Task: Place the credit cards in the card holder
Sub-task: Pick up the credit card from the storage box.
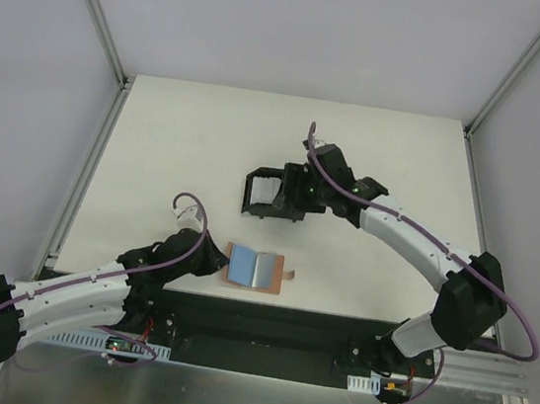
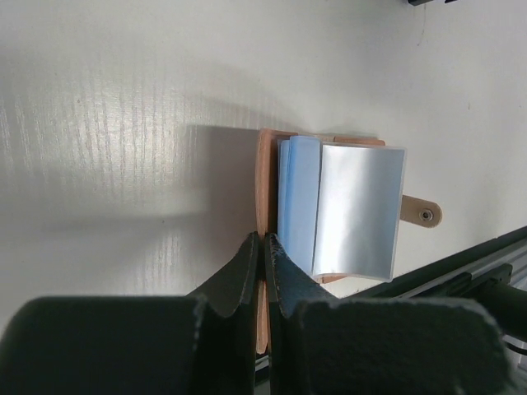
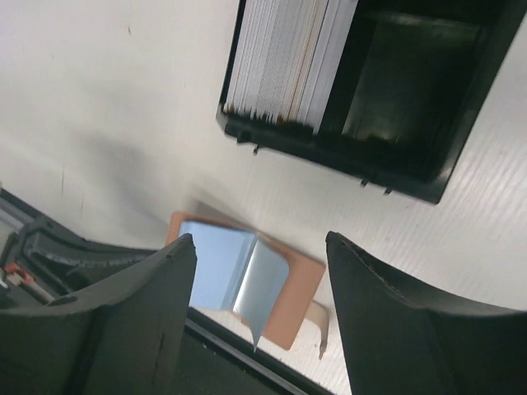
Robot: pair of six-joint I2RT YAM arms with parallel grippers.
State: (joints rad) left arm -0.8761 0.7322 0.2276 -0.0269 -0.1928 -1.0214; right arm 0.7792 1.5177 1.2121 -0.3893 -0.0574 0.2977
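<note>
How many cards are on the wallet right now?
None that I can clearly see: the light blue and pale grey pieces are the card holder's own plastic sleeves. A card may hide underneath.

The card holder (image 3: 298, 298) looks like soft brown leather. The credit cards (image 2: 358, 206) are smooth, shiny plastic. The white table (image 2: 123, 123) looks dull.

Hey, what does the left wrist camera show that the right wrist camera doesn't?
Only the left wrist view: a close view of the left gripper shut on the wallet at its edge. Only the right wrist view: the black box holding a stack of cards on edge, and the right gripper, open and empty. Both: the tan wallet lying open with its blue and grey sleeves showing, plus its snap tab.
</note>
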